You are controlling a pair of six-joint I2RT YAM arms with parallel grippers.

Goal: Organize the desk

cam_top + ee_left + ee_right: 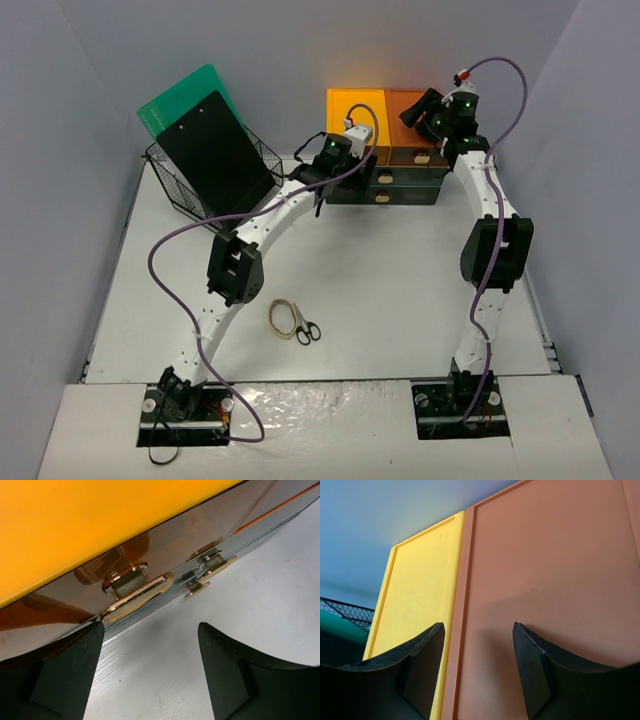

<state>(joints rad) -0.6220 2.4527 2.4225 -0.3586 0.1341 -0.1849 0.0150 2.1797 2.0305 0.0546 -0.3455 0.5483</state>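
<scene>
The white desk (400,270) carries a dark drawer unit (405,186) at the back, topped by a yellow panel (355,110) and an orange panel (405,118). My left gripper (362,168) is at the unit's front left. In the left wrist view the left gripper (150,630) is open over bare desk (165,680), and its left finger (70,670) is just below a gold drawer handle (135,592). My right gripper (422,108) hovers over the orange panel. In the right wrist view the right gripper (477,627) is open and holds nothing, above the orange panel (560,570) beside the yellow panel (420,590).
A black wire basket (172,185) at the back left holds a black clipboard (215,150) and a green folder (185,95). Black-handled scissors (308,331) and a rubber band (283,318) lie on the desk near the front centre. Grey walls enclose three sides.
</scene>
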